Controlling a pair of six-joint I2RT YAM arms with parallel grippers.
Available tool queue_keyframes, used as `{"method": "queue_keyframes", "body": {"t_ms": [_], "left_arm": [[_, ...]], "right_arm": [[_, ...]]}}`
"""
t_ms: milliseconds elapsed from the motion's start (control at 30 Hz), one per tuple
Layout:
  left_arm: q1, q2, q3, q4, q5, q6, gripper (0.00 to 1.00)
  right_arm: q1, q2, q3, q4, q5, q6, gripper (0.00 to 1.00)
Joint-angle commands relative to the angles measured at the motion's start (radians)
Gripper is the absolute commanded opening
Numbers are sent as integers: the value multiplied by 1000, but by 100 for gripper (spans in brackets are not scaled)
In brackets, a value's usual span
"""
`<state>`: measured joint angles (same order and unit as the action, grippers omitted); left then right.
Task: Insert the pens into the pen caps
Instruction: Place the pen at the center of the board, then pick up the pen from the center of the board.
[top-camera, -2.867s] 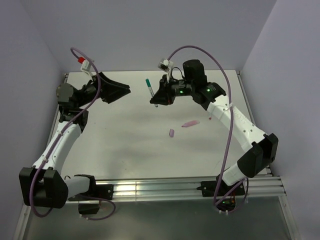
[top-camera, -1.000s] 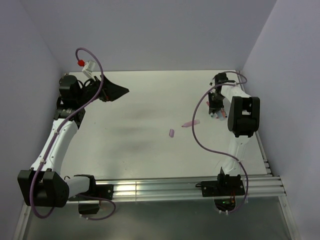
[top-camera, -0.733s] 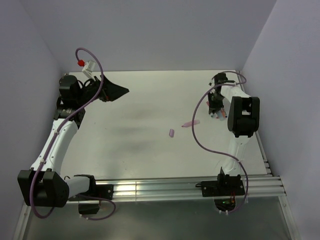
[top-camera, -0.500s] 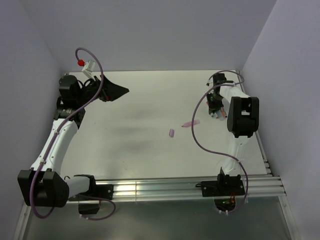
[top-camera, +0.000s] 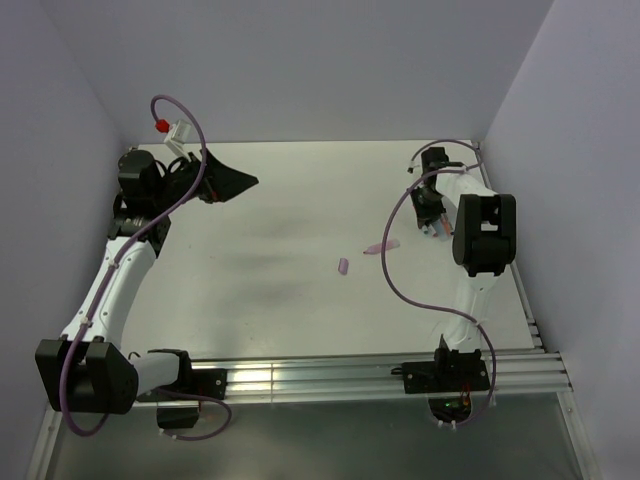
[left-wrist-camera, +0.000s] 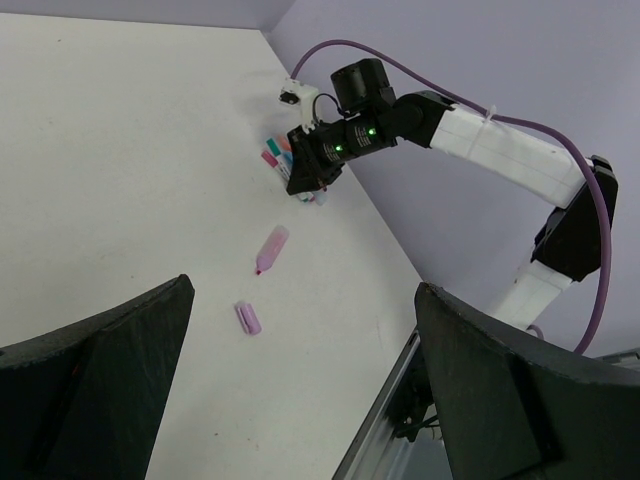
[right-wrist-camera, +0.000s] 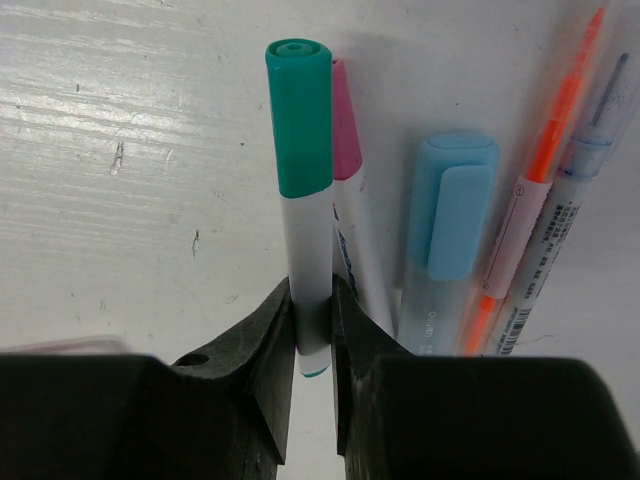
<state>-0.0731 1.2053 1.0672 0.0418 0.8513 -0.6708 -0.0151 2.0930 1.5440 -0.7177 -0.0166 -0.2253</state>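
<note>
My right gripper (right-wrist-camera: 313, 330) is shut on a white pen with a teal cap (right-wrist-camera: 303, 200), held low against the table at the far right (top-camera: 431, 203). Beside it lie a pink-capped pen (right-wrist-camera: 347, 150), a light blue capped pen (right-wrist-camera: 450, 220), an orange pen (right-wrist-camera: 540, 190) and a whitish pen (right-wrist-camera: 590, 150). An uncapped pink pen (top-camera: 381, 246) and a lilac cap (top-camera: 343, 266) lie apart mid-table; both also show in the left wrist view, the pen (left-wrist-camera: 271, 249) and the cap (left-wrist-camera: 247, 318). My left gripper (top-camera: 235, 183) is open and empty, raised at the far left.
The row of pens (top-camera: 433, 226) sits close to the table's right edge (top-camera: 505, 260) and the purple wall. The right arm's purple cable (top-camera: 392, 270) loops over the table near the pink pen. A metal rail (top-camera: 320, 378) runs along the near edge.
The right arm swung from the table's back centre to the far right, carrying the teal-capped pen down beside the pen row. In the last second it edged slightly to the left. The left arm pulled back a little, then held.
</note>
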Motion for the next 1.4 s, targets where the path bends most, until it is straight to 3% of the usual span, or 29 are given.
{"method": "queue_keyframes", "body": {"t_ms": [0,133,167,333,633,800,1133,1200,1300,1367], "left_arm": [[2,-1,16,43,22,-10,99],[2,-4,19,32,23,-1,99],[2,-6,17,33,26,0,99],[2,5,22,44,31,-9,99],[2,5,16,46,42,-16,99],[2,-1,17,49,46,-18,99],[2,-7,23,30,60,-3,99],[2,-10,28,7,69,20,100],[2,-7,43,-39,74,77,100],[2,-7,42,-78,68,115,100]], "right_arm": [[10,-2,-27,-5,15,15,23],[10,7,-9,-34,15,38,25],[10,6,-9,-40,15,38,30],[10,-4,-19,-54,12,50,31],[10,-27,-12,-69,-26,109,20],[10,-30,-10,-81,-17,118,20],[10,-151,59,-117,-68,66,38],[10,-194,123,-155,-100,24,41],[10,-241,214,-234,-196,-86,57],[42,-270,228,-261,-218,-214,58]]}}
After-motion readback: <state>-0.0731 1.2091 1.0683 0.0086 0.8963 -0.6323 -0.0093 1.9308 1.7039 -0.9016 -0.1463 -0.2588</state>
